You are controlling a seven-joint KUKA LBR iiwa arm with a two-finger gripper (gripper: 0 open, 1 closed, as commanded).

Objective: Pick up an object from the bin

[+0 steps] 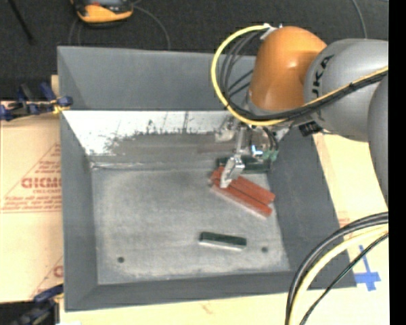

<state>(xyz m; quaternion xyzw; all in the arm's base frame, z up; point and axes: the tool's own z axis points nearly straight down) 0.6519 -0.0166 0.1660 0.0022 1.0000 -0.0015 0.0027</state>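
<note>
A reddish-orange oblong block [252, 195] lies slanted on the bin floor at the right, near the back wall. My gripper [233, 172] comes down from under the orange cover onto the block's upper-left end and appears to touch it. A small dark green piece [252, 164] shows just behind the block, beside the gripper; what it is I cannot tell. A dark green flat bar [222, 240] lies apart from the gripper, nearer the bin's front.
The arm with its orange cover and looped cables reaches in over the bin's right rear corner. The back wall stands close behind the gripper, and the right wall slopes up just past the block.
</note>
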